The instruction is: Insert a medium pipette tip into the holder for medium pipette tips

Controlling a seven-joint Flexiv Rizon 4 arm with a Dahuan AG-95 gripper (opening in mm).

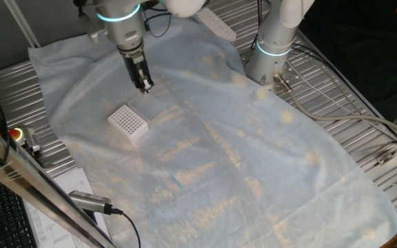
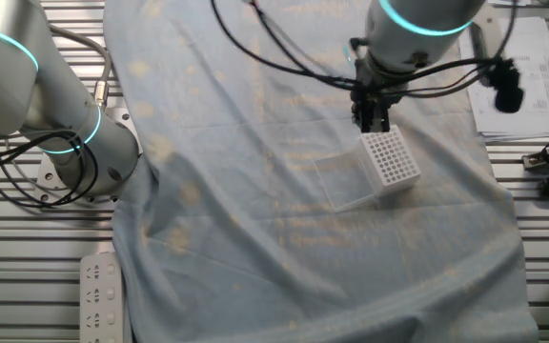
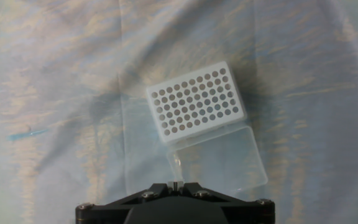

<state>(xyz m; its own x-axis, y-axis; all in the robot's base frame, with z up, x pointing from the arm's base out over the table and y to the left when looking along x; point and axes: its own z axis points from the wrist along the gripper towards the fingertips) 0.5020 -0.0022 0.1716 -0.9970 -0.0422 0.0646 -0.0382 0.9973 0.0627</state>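
Observation:
The holder for medium pipette tips (image 3: pixel 194 99) is a white block with a grid of dark holes. It lies on the pale cloth, and its clear lid (image 3: pixel 219 158) is folded open beside it. It also shows in one fixed view (image 1: pixel 128 121) and in the other fixed view (image 2: pixel 390 157). The medium pipette tip (image 3: pixel 27 133) lies flat on the cloth, far left of the holder in the hand view. My gripper (image 1: pixel 145 87) hovers above the cloth just beyond the holder, over the lid side (image 2: pixel 372 122). Its jaws are closed together (image 3: pixel 175 185), and nothing shows between them.
A second arm's base (image 1: pixel 274 48) stands at the cloth's far edge (image 2: pixel 65 143). A power strip (image 2: pixel 98 295) lies on the metal slats. A red button box (image 1: pixel 16 133) and a cabled metal cylinder (image 1: pixel 92 202) sit by the near-left edge. The cloth is wrinkled.

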